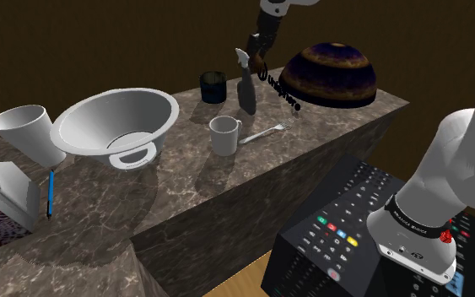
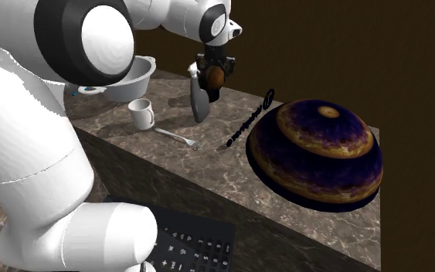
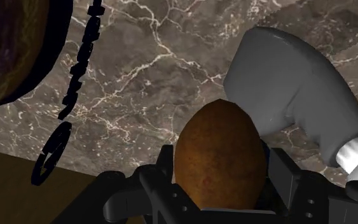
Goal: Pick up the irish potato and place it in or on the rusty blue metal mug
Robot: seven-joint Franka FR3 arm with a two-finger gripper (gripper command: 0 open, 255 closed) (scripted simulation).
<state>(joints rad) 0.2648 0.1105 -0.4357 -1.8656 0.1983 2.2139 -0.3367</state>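
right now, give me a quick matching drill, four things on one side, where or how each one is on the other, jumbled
1 potato
2 fork
3 dark mug
4 dome

a lying flat by the white mug
b striped purple and tan, at the counter's end
c clasped in the gripper
d upright at the far edge, beside the spray bottle

Pairs: 1-c, 2-a, 3-d, 4-b
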